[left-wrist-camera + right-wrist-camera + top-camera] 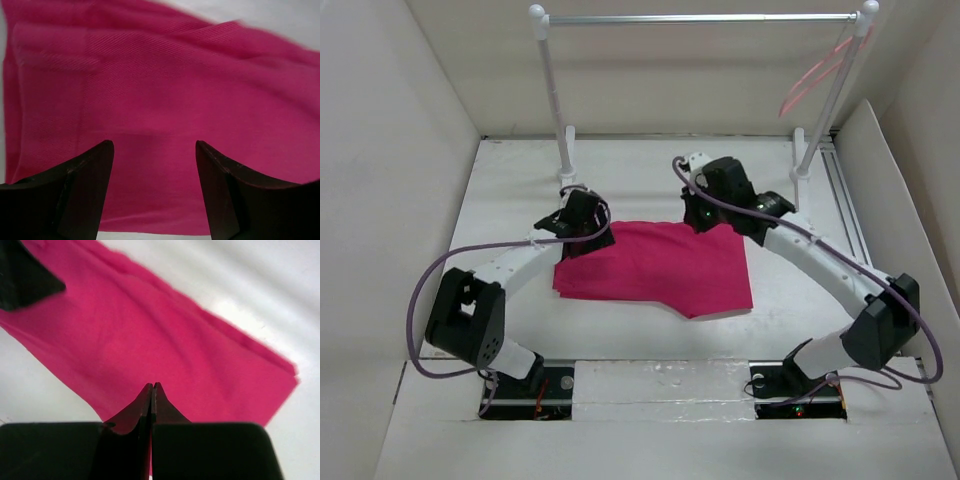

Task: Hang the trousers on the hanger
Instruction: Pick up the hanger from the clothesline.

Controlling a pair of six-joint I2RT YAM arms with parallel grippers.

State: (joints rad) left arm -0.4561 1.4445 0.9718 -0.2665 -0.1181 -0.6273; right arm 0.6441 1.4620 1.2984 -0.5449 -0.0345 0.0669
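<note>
The trousers (660, 265) lie folded flat in the middle of the white worktop (515, 185), a broad pink block whose lower edge runs to a point toward the lower right. At the top of the overhead view a rack (700, 18) with white posts and a silver bar spans the back. The hanger (815, 70) hangs from the bar's right end, in the upper right of the frame. It is well apart from the cloth.

The left tool (582, 235) sits at the upper left corner of the trousers. In its own wrist view the left tool (154, 143) is released. Its two dark fingers (85, 187) stand apart at the bottom of the frame, with pink cloth (165, 85) filling the space between and above them. Nothing is gripped there, and whether the tips touch the cloth cannot be told.

The right tool (705, 220) is at the upper right edge of the trousers. In the right wrist view the right tool (151, 386) is clenched, its fingers (127, 415) pressed together into one point in the lower centre of the frame. That point hovers well above the trousers (165, 345), which stretch from upper left to right across the pale worktop (260, 280). No fold of cloth is caught between the closed tips, and the fabric looks flat.
</note>
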